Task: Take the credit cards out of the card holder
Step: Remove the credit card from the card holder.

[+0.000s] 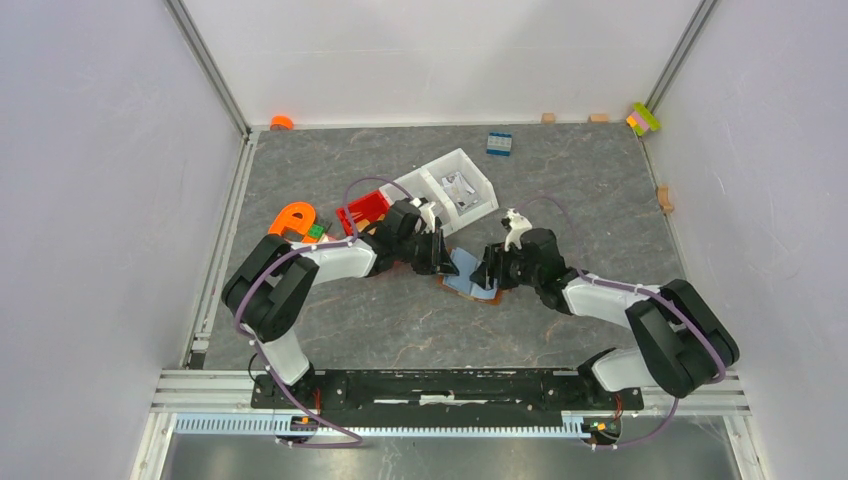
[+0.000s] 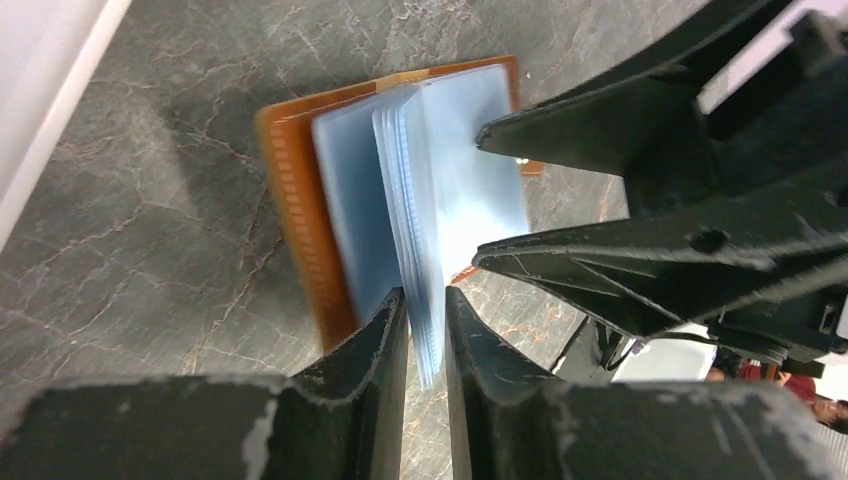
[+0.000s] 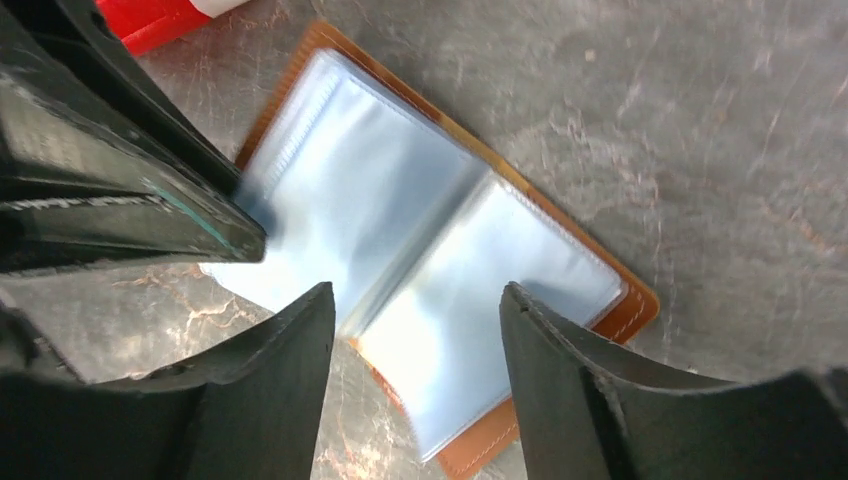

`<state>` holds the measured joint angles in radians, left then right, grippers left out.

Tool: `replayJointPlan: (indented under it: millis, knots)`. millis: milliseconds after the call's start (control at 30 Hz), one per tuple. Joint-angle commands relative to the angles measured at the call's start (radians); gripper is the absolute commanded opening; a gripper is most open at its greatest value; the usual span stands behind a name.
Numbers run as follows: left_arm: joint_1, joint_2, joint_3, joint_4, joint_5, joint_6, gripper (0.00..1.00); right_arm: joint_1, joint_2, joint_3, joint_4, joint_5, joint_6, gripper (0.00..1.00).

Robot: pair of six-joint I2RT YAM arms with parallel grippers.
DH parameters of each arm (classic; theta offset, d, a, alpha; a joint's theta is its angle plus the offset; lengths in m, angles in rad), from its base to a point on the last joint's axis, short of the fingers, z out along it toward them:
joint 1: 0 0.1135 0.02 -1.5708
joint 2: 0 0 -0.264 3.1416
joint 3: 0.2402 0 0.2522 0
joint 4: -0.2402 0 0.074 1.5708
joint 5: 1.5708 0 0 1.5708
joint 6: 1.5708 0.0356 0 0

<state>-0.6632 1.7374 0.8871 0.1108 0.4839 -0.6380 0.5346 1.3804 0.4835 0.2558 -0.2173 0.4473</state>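
Table [image 1: 560, 180] first: a grey marbled top, with your two arms meeting over its middle. There the card holder [image 3: 430, 250] lies spread open on the surface, near the red bin [image 1: 362, 210] and the white bin [image 1: 460, 185]. As for progress, the holder lies open and that is all these views credit you with. No credit cards lie loose on the table anywhere, so I judge the pulling-out itself is not yet done. Your right gripper [image 3: 418, 295] hangs over the holder with its jaws wide apart and nothing in them, though from the left wrist one tip seems to touch the top leaf. Your left gripper [image 2: 425, 300] has its fingers nearly together, with the lower corner of the fanned leaves between them. You cannot tell from here whether they actually pinch it. The holder has an orange-brown cover bearing a stack of clear, bluish plastic sleeves [image 2: 440, 180] bound at the spine, with several standing up. Pale stitching [image 2: 290, 190] runs along the cover's edge. Whether any sleeve has a card inside, you cannot tell.
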Motion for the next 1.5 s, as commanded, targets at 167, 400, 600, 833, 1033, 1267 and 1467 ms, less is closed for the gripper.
replayJointPlan:
  millis: [167, 400, 600, 833, 1033, 1267, 1467]
  knots:
    - [-0.002, -0.033, -0.012, 0.100, 0.084, -0.006, 0.35, -0.054, 0.020, -0.069, 0.206, -0.227, 0.091, 0.77]
    - [-0.001, -0.013, -0.011, 0.125, 0.114, -0.019, 0.20, -0.055, 0.050, -0.065, 0.241, -0.247, 0.116, 0.73]
    - [-0.002, -0.009, -0.011, 0.128, 0.118, -0.020, 0.14, -0.055, 0.056, -0.076, 0.277, -0.275, 0.123, 0.74]
    - [-0.001, 0.001, -0.010, 0.141, 0.137, -0.030, 0.11, -0.054, 0.055, -0.080, 0.287, -0.270, 0.121, 0.78]
    - [-0.001, 0.003, -0.016, 0.167, 0.163, -0.043, 0.07, -0.055, 0.073, -0.065, 0.245, -0.234, 0.111, 0.69]
    - [-0.001, -0.003, -0.022, 0.171, 0.153, -0.047, 0.05, -0.054, 0.034, -0.024, 0.065, -0.039, 0.046, 0.60]
    - [-0.001, -0.012, -0.022, 0.156, 0.140, -0.038, 0.04, -0.050, -0.065, -0.023, -0.024, 0.125, 0.011, 0.59]
